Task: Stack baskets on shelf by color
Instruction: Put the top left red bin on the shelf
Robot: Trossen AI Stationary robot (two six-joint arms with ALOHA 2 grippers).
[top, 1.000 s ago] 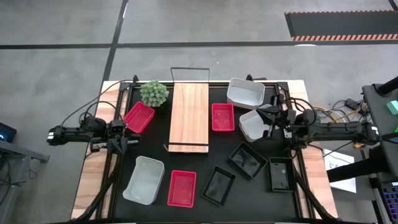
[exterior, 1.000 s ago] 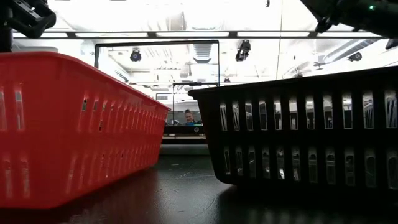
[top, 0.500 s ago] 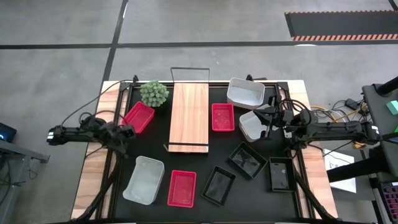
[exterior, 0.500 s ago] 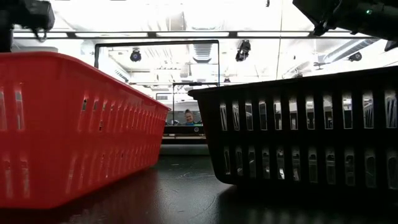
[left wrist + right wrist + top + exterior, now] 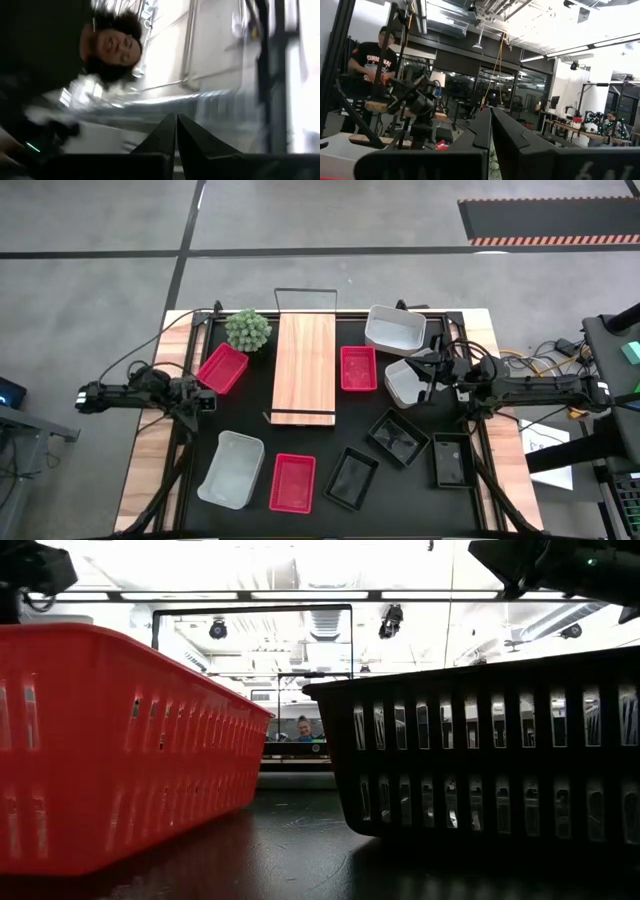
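The shelf [image 5: 304,367] lies bare at upper centre of the worktop [image 5: 330,455], baskets [image 5: 293,481] scattered around it. Left gripper [image 5: 207,402] and right gripper [image 5: 428,372] are seen closed, empty.

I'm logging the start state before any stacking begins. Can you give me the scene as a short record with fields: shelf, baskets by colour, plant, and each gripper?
shelf: wooden shelf at table centre, nothing on it
red baskets: three, one left of the shelf, one right of it, one at the near edge
white baskets: three, two at right, one near left
black baskets: three, near right
plant: green plant beside the shelf's far left corner
left gripper: shut, empty, by the left red basket
right gripper: shut, empty, by a white basket
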